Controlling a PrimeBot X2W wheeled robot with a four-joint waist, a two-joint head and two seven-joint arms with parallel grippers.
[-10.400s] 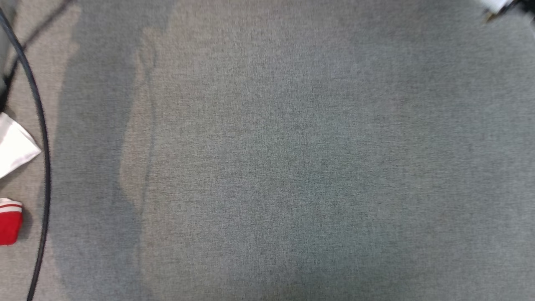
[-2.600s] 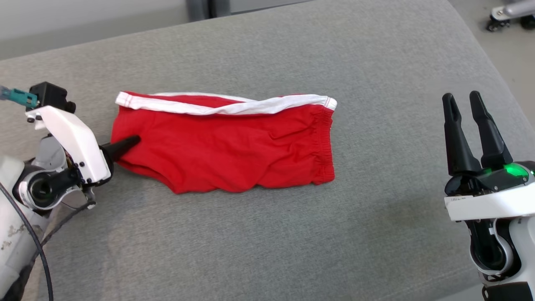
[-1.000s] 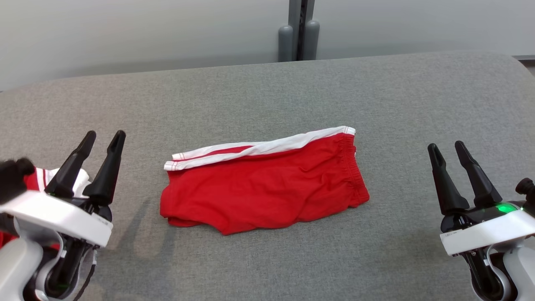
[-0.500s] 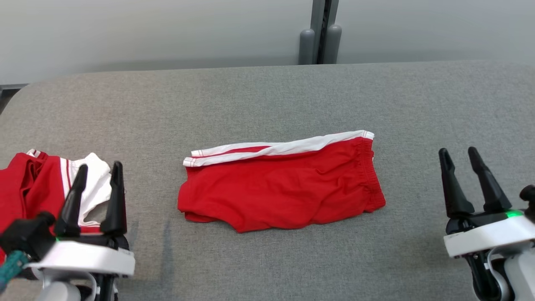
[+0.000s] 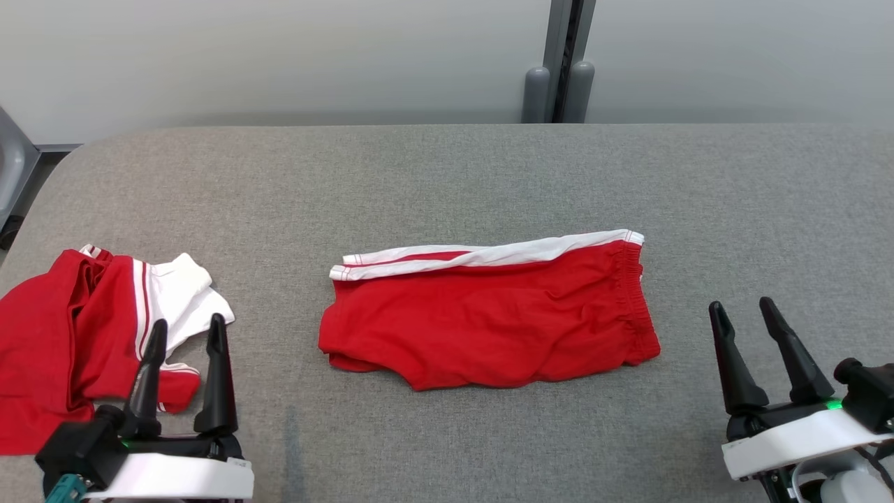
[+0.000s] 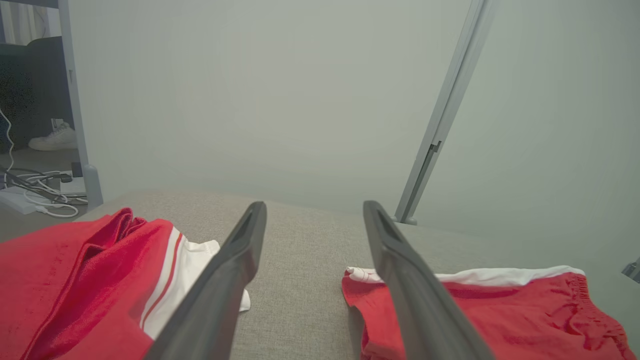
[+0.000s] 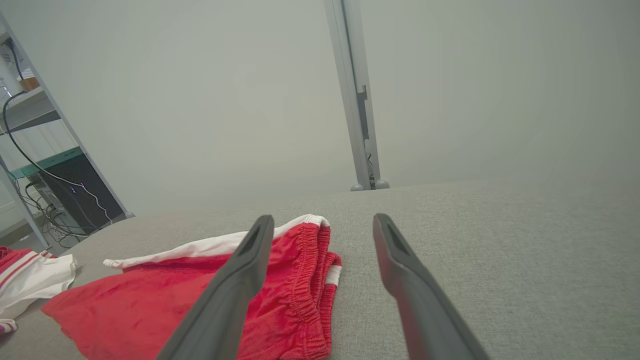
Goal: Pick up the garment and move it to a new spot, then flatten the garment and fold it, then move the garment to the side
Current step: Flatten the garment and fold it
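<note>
Red shorts [image 5: 489, 321] lie folded at the head view's centre on the grey cushion [image 5: 447, 181]; left gripper [image 5: 188, 321] and right gripper [image 5: 740, 304] stand spread and empty in the bottom corners. Left wrist view: shorts [image 6: 500, 310] lower right. Right wrist view: shorts [image 7: 200, 290] lower left. More folding and moving aside remain.

Tapered black fingers [image 5: 728, 367] rise from white housings [image 5: 789, 443] with green lights [image 5: 832, 404].
</note>
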